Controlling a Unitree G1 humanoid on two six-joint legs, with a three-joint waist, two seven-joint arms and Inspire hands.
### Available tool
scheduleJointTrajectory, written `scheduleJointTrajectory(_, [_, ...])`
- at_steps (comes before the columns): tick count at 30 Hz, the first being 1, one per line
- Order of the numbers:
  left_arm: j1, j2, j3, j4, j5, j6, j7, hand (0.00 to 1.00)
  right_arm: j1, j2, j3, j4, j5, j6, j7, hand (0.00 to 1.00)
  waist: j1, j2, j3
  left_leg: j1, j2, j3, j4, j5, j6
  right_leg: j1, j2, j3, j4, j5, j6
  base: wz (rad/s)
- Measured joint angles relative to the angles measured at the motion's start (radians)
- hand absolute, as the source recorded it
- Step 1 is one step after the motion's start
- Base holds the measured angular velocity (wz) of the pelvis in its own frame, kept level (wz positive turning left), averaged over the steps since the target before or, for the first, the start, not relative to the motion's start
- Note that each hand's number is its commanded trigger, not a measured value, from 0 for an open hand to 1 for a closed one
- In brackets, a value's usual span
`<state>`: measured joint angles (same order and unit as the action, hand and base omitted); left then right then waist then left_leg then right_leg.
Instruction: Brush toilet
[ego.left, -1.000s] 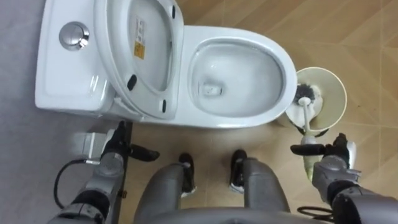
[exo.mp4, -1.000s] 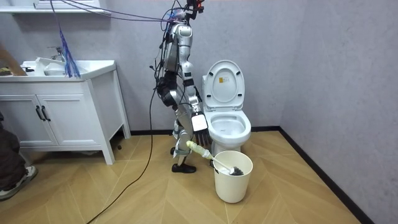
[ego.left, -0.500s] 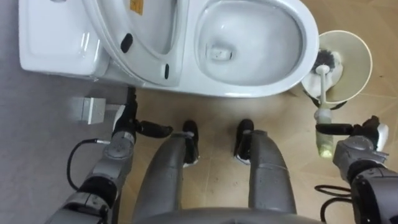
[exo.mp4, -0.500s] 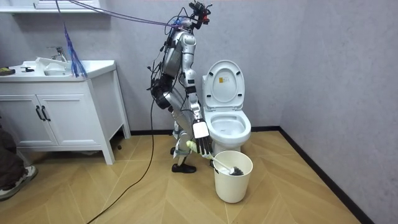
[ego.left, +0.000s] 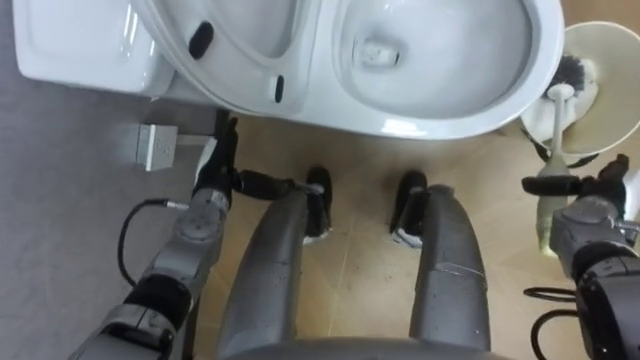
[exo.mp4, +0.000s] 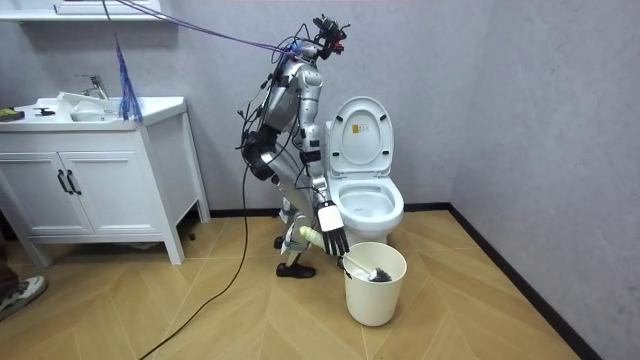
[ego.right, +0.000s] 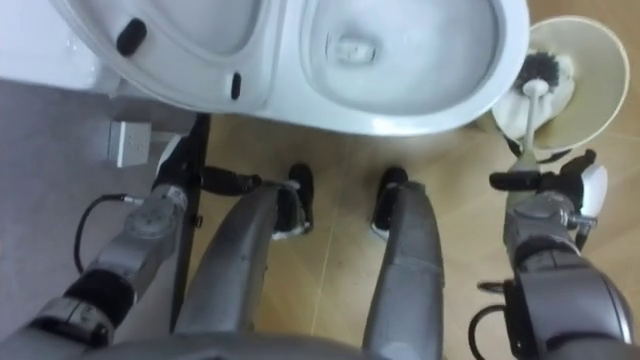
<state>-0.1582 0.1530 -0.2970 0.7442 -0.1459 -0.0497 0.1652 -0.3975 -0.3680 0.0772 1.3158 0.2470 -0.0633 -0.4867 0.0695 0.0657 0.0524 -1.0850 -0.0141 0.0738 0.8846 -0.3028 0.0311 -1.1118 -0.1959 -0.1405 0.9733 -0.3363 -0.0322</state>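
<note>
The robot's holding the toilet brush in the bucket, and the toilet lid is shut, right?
Not quite. The toilet lid is up, leaning back against the tank, as the room view shows. Nor is the brush held yet: the right hand is open beside the toilet brush, whose bristles sit in the bucket.

The toilet (ego.left: 470, 115) is cut off by the eye views' top edge, so its tank and raised lid show only in part. Right of the toilet, the bucket (ego.left: 612, 60) runs past the frame edge, and the right hand (ego.left: 587, 214) covers part of the brush (ego.left: 556, 115) handle.
</note>
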Motion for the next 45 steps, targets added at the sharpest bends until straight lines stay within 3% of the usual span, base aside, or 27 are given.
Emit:
scheduleJointTrajectory(4, [-0.002,0.002,0.0,-0.005,0.001,0.0,0.0,0.0,-0.002,-0.001,0.012,0.0,0.002,0.0,0.015,0.0,0.001,0.001,-0.0007,-0.032,0.001,0.003,0.069,-0.026,0.001,-0.033,-0.017,0.003,0.074,-0.032,-0.005,0.07])
scheduleJointTrajectory(14, [0.004,0.009,-0.004,-0.042,-0.002,-0.001,0.0,0.0,0.008,-0.006,0.025,-0.008,0.062,0.0,0.054,0.0,-0.007,0.003,-0.0018,-0.093,0.008,0.006,0.151,-0.036,0.003,-0.089,-0.028,0.005,0.149,-0.042,-0.014,0.0])
scheduleJointTrajectory(15, [0.009,0.015,-0.01,-0.047,-0.012,-0.001,0.0,0.0,0.013,-0.005,0.045,-0.008,0.081,0.0,0.056,0.15,-0.007,0.003,-0.0019,-0.097,0.01,0.006,0.16,-0.037,0.004,-0.094,-0.028,0.004,0.156,-0.042,-0.015,-0.03])
scheduleJointTrajectory(17, [0.02,0.023,-0.024,-0.064,-0.02,0.001,-0.001,0.0,0.027,-0.005,0.063,-0.013,0.11,0.001,0.069,0.88,-0.005,0.003,-0.0024,-0.098,0.013,0.006,0.167,-0.038,0.003,-0.094,-0.026,0.003,0.159,-0.043,-0.016,-0.04])
scheduleJointTrajectory(18, [0.029,0.023,-0.024,-0.075,-0.02,0.001,-0.003,0.0,0.032,-0.004,0.069,-0.013,0.118,0.001,0.083,1.0,-0.004,0.004,-0.0025,-0.099,0.016,0.008,0.17,-0.039,0.002,-0.094,-0.025,0.002,0.16,-0.042,-0.017,-0.07])
scheduleJointTrajectory(28, [0.05,0.023,-0.042,-0.133,-0.019,0.03,-0.052,0.0,0.058,-0.003,0.078,0.005,0.24,0.034,0.143,1.0,-0.004,0.006,-0.0043,-0.099,0.018,0.008,0.176,-0.042,-0.003,-0.095,-0.013,0.002,0.164,-0.04,-0.021,-0.01])
scheduleJointTrajectory(45, [0.069,0.026,-0.07,-0.138,-0.062,0.035,-0.037,0.0,0.059,-0.003,0.092,0.023,0.309,0.065,0.173,1.0,-0.005,0.01,-0.0067,-0.067,0.019,0.009,0.157,-0.042,-0.003,-0.065,-0.01,0.0,0.144,-0.038,-0.024,0.0])
